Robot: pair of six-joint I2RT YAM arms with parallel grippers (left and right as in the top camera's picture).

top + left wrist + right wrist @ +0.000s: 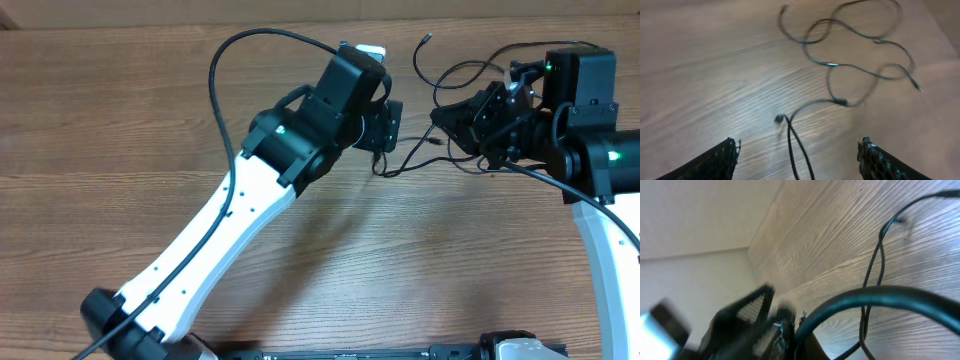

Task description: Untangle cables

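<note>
Found the cables (832, 64) sprawled in loose, crossing loops on the wooden table (120, 130), far and right of its middle, in the gap between the two grippers. Saw the left gripper (799, 164) spread wide just left of the tangle, with two strands running side by side up between its fingers (715, 165) and touching neither. Traced those strands to a small plug end just ahead of the fingertips, then on into the loops farther out. Met the right gripper (452, 120) at the tangle's right side, with cords passing under or into it. Found it shut, but could not tell from the overhead or the blurred right wrist view whether it had closed on a cord. Noted one plug-tipped end reaching toward the table's far edge, close to it. Saw broad bare wood stretching left and near of the tangle, crossed by the left arm (230, 210).
</note>
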